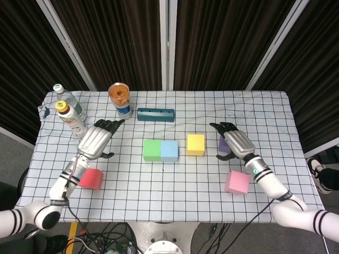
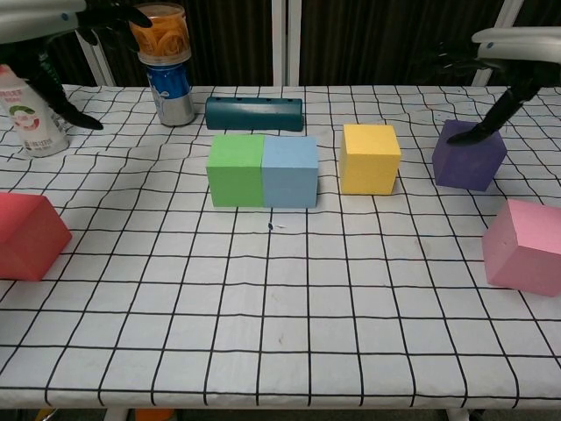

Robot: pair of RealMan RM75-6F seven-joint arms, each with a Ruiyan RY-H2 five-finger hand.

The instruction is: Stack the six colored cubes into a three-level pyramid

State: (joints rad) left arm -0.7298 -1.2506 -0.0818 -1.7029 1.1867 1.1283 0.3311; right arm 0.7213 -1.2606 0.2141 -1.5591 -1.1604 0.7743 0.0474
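Note:
The green cube (image 1: 151, 150) and blue cube (image 1: 169, 150) stand side by side, touching, mid-table, with the yellow cube (image 1: 195, 144) a small gap to their right. My right hand (image 1: 234, 140) hovers with fingers spread over the purple cube (image 2: 469, 155), its thumb reaching down to the cube's top. It holds nothing. The pink cube (image 1: 237, 182) lies nearer the front right. My left hand (image 1: 98, 138) is open, raised left of the green cube and behind the red cube (image 1: 91, 178). In the chest view the left hand (image 2: 44, 22) is cut off at the top edge.
A teal block (image 1: 155, 114) lies behind the green and blue cubes. A can with an orange lid (image 1: 120, 99) and two bottles (image 1: 69, 114) stand at the back left. The checkered cloth (image 1: 175, 185) covers the table.

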